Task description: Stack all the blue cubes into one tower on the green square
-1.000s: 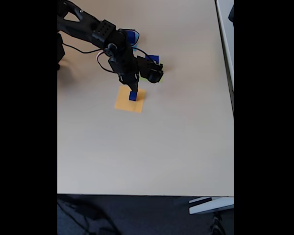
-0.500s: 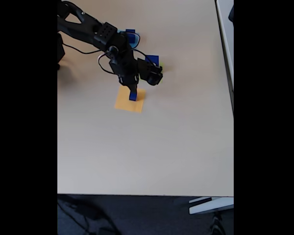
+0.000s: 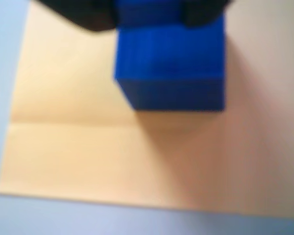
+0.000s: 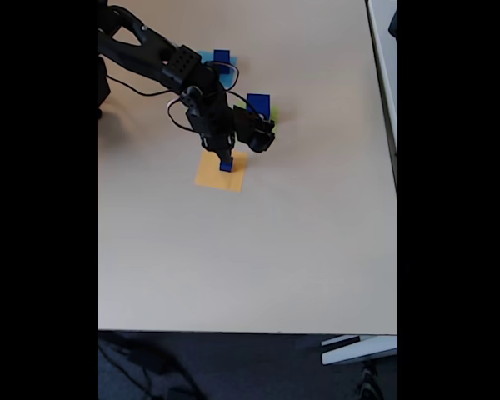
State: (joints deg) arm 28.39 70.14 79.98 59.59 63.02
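Observation:
My gripper (image 4: 226,160) is shut on a small blue cube (image 4: 226,167) over the orange-yellow paper square (image 4: 219,174). In the wrist view the cube (image 3: 170,63) is close up, with the black fingers (image 3: 88,14) on either side of its top and the gripper (image 3: 147,14) at the upper edge. I cannot tell whether the cube touches the paper (image 3: 88,147). A larger blue cube (image 4: 258,105) sits on the green square (image 4: 276,117), which the arm mostly hides. Another blue cube (image 4: 222,57) rests on a light-blue square (image 4: 206,57).
The black arm (image 4: 162,58) reaches in from the upper left of the fixed view, with a cable looping beside it. The table's near edge (image 4: 250,331) runs along the bottom and its right edge is at the far right.
The arm has lowered slightly, uncovering more of the two far cubes. The small cube stays between the fingers over the orange-yellow square.

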